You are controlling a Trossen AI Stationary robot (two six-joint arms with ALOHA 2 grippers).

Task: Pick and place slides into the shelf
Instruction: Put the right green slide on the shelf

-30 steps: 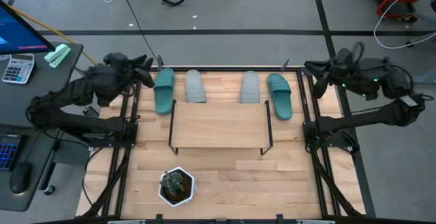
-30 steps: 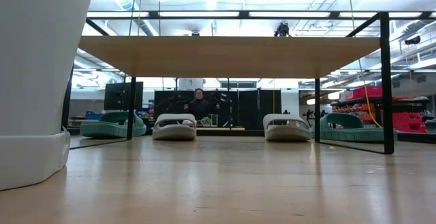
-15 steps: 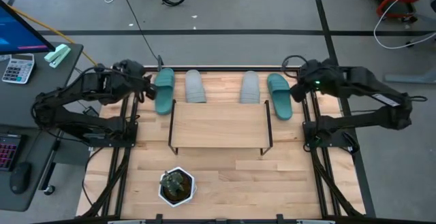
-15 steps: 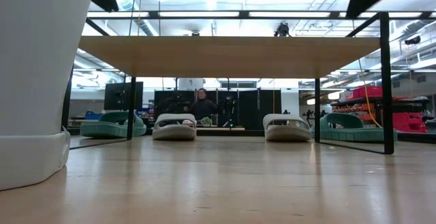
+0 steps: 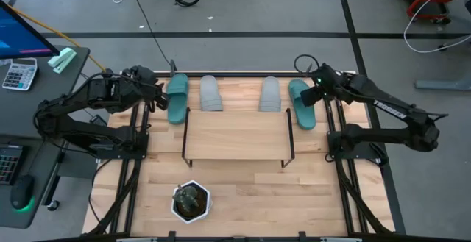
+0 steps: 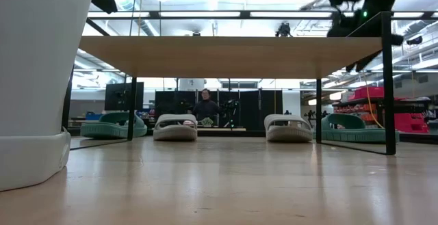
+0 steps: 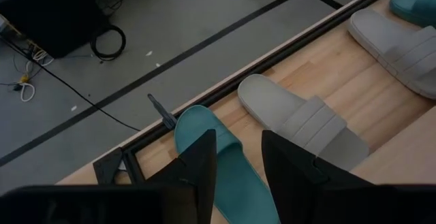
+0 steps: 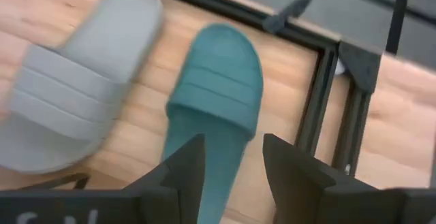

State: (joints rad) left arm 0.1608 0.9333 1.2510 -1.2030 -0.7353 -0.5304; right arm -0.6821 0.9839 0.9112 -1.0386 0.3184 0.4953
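Counting four slides in a row at the table's far edge behind the shelf (image 5: 237, 134): left teal slide (image 5: 176, 98), left grey slide (image 5: 211, 93), right grey slide (image 5: 269, 95), right teal slide (image 5: 302, 103), none under the board yet. One shelf, one potted plant (image 5: 191, 201) near the front edge. Left gripper (image 5: 157, 95) hovers just beside the left teal slide, fingers apart, nothing between them. Right gripper (image 5: 315, 94) sits over the right teal slide, fingers apart too, empty. Wrist views show the gaps between the fingers, which the high view doesn't. Low view alone shows a person (image 6: 203, 107) in the room behind, and the slides seen through the shelf legs
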